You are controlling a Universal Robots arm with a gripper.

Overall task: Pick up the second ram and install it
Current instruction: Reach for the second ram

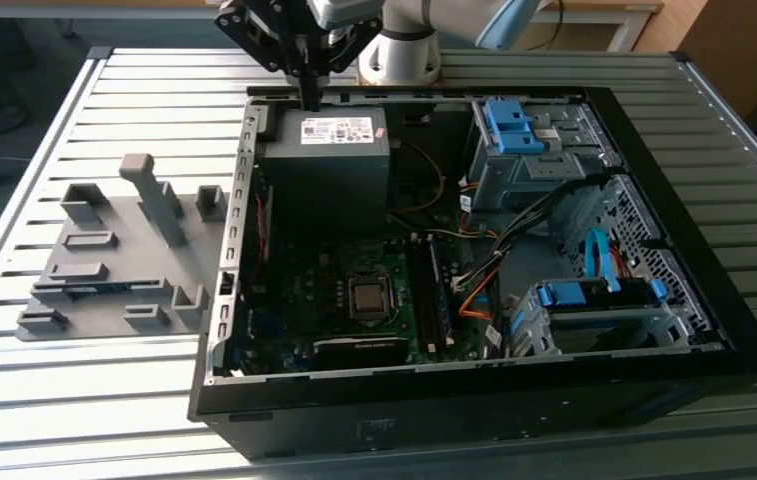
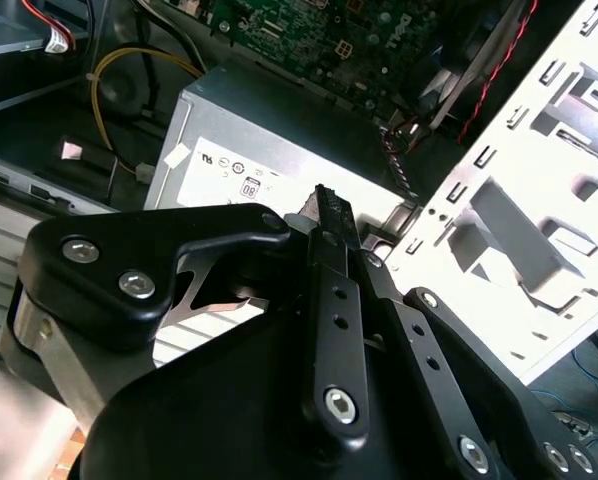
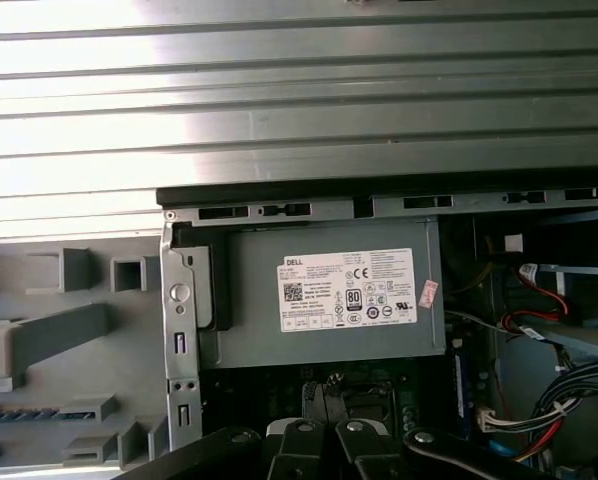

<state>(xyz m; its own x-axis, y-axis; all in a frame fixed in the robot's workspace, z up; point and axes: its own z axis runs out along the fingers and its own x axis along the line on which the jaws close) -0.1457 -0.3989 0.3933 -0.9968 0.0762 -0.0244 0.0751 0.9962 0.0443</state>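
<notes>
The second ram (image 1: pixel 82 290) looks like a thin dark strip with a blue tint lying in a slot of the grey holder tray (image 1: pixel 111 300), at the exterior view's left of the open computer case (image 1: pixel 698 330). In the first wrist view the ram (image 3: pixel 34 412) lies low in the same tray (image 3: pixel 69 330). My gripper (image 1: pixel 309 98) hangs over the case's far edge, just above the grey power supply (image 1: pixel 331 135), well away from the ram. Its black fingers (image 2: pixel 324 215) are pressed together with nothing between them. In the first wrist view the gripper (image 3: pixel 324 392) points at the power supply (image 3: pixel 329 300).
Inside the case lie the green motherboard (image 1: pixel 338 300) with its memory slots (image 1: pixel 434 300), loose cables (image 1: pixel 485 280) and blue-tabbed drive cages (image 1: pixel 518 130). Upright grey posts (image 1: pixel 151 195) rise from the holder tray. Everything stands on a slatted metal table (image 1: pixel 85 420).
</notes>
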